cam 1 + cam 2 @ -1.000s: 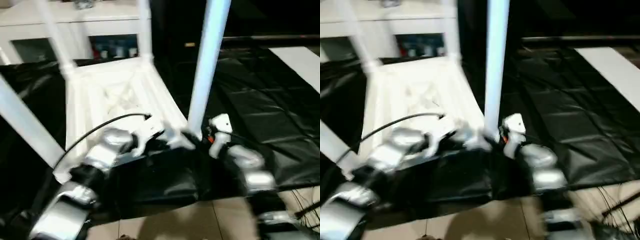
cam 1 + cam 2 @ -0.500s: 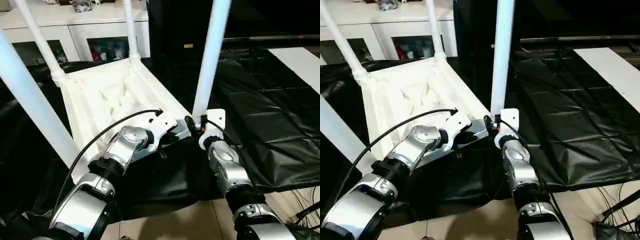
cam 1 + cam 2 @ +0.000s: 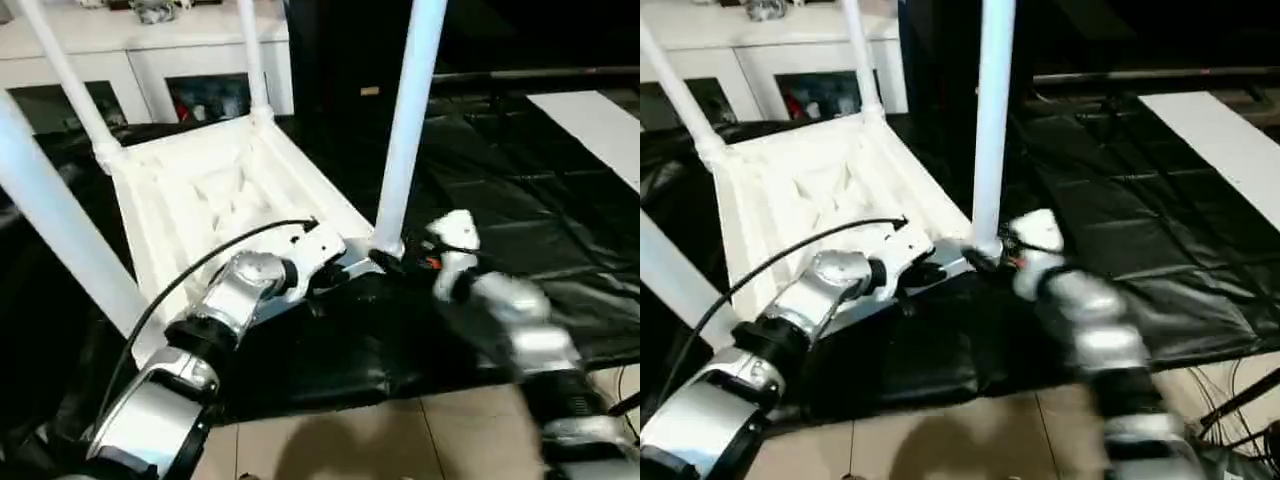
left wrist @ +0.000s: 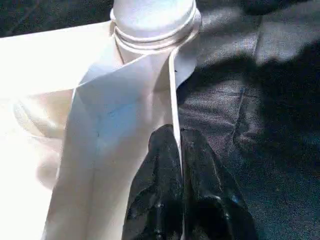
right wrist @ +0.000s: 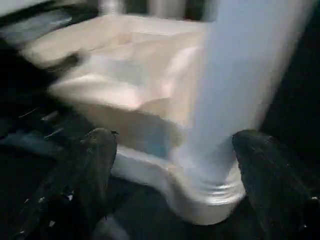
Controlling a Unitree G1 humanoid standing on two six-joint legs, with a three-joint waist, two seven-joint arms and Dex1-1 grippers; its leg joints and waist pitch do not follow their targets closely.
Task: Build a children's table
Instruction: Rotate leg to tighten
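The children's table lies upside down: its white tabletop [image 3: 200,190] rests on black sheeting with its legs pointing up. The near right leg [image 3: 405,120] stands in its corner socket [image 4: 152,25]. Two far legs [image 3: 250,55] [image 3: 65,75] and a near left leg [image 3: 50,220] stand too. My left gripper [image 4: 175,165] is shut on the tabletop's thin rim just below that socket. My right gripper [image 5: 175,150] is open wide, its fingers [image 5: 95,165] standing on either side of the leg's base without touching it.
A white cabinet [image 3: 150,60] with glass doors stands behind the table. Black sheeting [image 3: 520,170] covers the floor, with a white panel [image 3: 600,120] at the far right. Bare tile floor [image 3: 350,440] and cables [image 3: 1230,400] lie near me.
My right gripper has opened wider around the near right leg and its arm has swung out to the right. The left gripper keeps its hold on the rim.
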